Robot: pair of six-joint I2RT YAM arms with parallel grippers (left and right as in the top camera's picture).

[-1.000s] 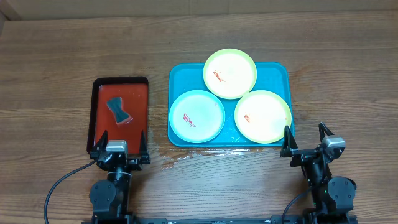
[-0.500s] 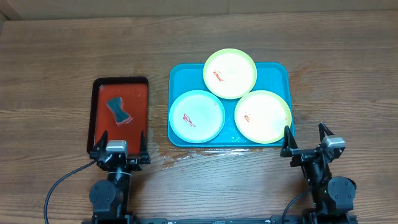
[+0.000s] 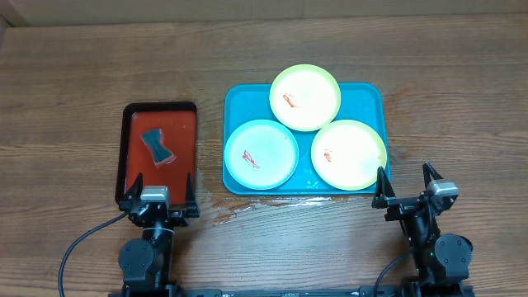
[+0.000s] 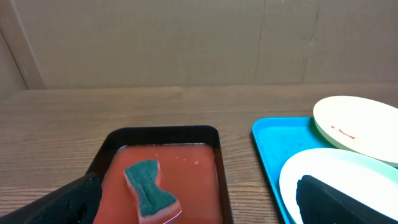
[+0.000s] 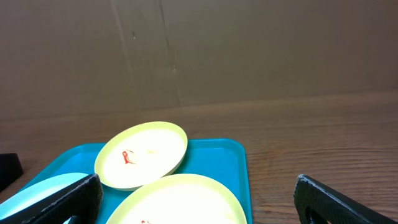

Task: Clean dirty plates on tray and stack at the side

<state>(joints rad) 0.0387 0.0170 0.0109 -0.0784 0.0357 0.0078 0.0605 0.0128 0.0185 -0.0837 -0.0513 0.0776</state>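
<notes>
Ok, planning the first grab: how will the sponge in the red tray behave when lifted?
The sponge seems to lie in shallow liquid in the red tray, so probably soaked, heavier than it looks, and drippy. It looks like soft foam, so likely squashes rather than slips.

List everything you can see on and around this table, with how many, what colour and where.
Round shallow plastic yellow-green plates: two, pale yellow-green with red smears; one at the turquoise tray's far edge, one at its near right.
Round shallow plastic blue-white plate: one, pale blue-white with a red smear; tray's near left.
Large rectangular plastic turquoise tray: one, turquoise; centre-right of the table.
Small rectangular red tray: one, red with a black rim; left of the turquoise tray.
Sponge: one, dark green; in the red tray.
Wet patch: one, clear; in front of the turquoise tray.
Wooden table: one, brown.
Left hand: one, black, open; at the red tray's near end.
Right hand: one, black, open; by the turquoise tray's near right corner.
</notes>
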